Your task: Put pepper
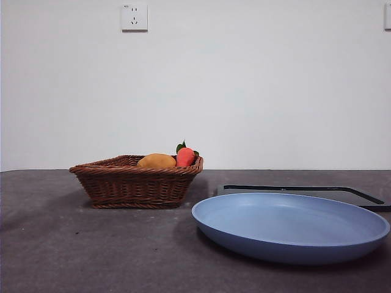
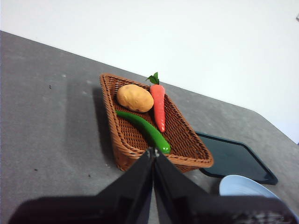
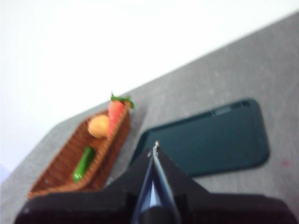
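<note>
Currently: nothing grasped yet | pepper [image 2: 145,129] lies in basket [image 2: 122,148] beside carrot [image 2: 159,106] | left gripper [image 2: 153,151] jaws together, right gripper [image 3: 155,148] likewise (both aloft) | next: open, descend onto pepper, likely carry to plate [image 1: 293,244].

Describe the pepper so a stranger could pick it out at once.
Find the brown wicker basket on the grey table. Three things lie inside: a rounded yellow-orange fruit, an orange-red carrot and the pepper. It is the only glossy dark-green one, long and slim.
</note>
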